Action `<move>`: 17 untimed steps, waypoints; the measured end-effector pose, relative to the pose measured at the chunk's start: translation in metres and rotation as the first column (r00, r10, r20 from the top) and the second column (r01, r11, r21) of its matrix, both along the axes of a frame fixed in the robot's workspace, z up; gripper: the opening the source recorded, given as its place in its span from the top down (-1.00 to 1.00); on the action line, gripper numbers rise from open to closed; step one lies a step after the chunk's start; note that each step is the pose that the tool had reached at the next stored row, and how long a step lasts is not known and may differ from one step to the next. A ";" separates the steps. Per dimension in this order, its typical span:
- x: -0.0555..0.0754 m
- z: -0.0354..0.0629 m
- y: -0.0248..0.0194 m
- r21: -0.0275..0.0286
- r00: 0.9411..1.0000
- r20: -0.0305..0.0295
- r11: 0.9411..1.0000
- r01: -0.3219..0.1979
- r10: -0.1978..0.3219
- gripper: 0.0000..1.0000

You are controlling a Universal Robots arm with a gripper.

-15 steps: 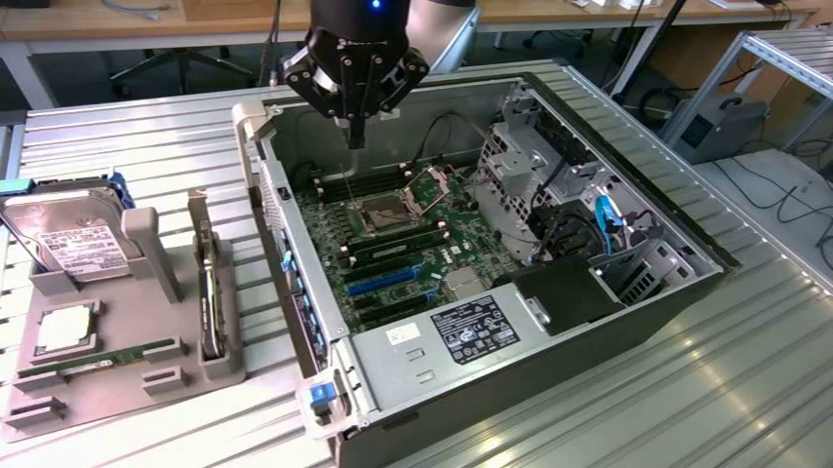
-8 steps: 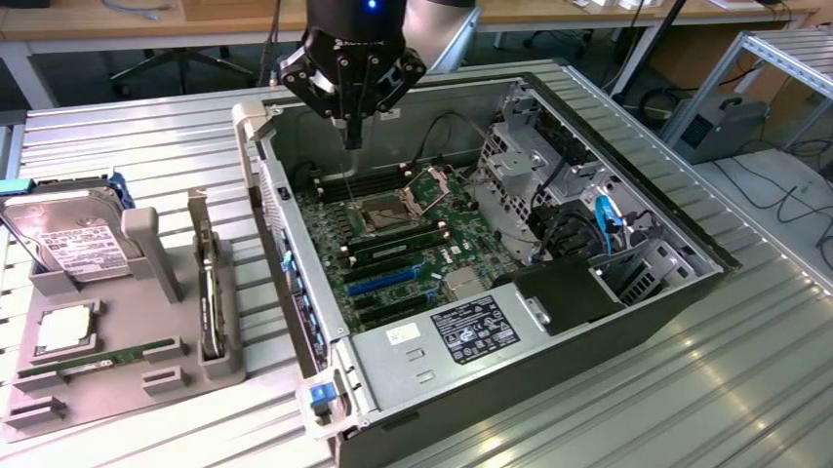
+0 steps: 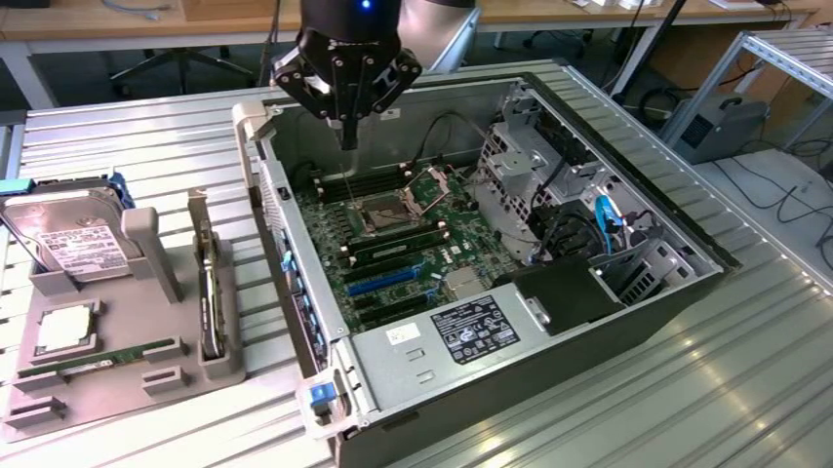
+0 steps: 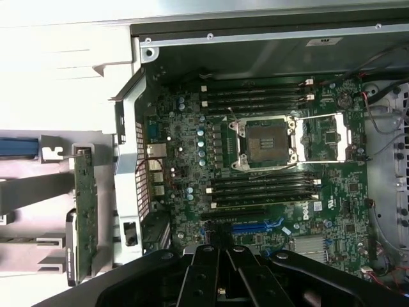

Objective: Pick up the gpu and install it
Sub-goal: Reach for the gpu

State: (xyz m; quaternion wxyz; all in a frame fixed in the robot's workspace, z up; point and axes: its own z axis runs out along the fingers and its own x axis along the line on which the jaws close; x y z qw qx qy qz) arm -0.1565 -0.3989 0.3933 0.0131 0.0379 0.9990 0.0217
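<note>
The gpu [image 3: 210, 292] stands on edge in a slot of the grey holder tray [image 3: 156, 375] at the exterior view's left, its silvery bracket end pointing away from the front. The wrist view shows the gpu [image 4: 84, 204] beside the case wall. My gripper [image 3: 349, 135] hangs above the far end of the open computer case [image 3: 430, 390], over the motherboard [image 3: 390, 234], well apart from the gpu. Its fingers are shut together with nothing between them. In the wrist view the gripper [image 4: 218, 248] sits beside the blue expansion slot [image 4: 255, 225].
A silver hard drive [image 3: 72, 244], a processor chip [image 3: 65, 330] and a green memory stick [image 3: 98, 356] rest on the same holder. Drive cages and cables [image 3: 573, 224] fill the case's right side. The ridged metal table [image 3: 729, 390] lies around the case.
</note>
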 end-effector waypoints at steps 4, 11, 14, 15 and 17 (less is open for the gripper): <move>-0.002 0.0000 0.0000 0.000 1.000 0.000 1.000 0.000 0.000 0.79; -0.004 0.0000 0.0000 0.000 1.000 0.000 1.000 0.000 0.000 0.79; -0.005 0.0000 0.0000 0.000 1.000 0.000 1.000 0.000 0.000 0.79; -0.005 0.0000 0.0000 0.000 1.000 0.000 1.000 0.000 0.000 0.79; -0.006 0.0000 0.0000 0.000 1.000 0.000 1.000 0.000 0.000 0.79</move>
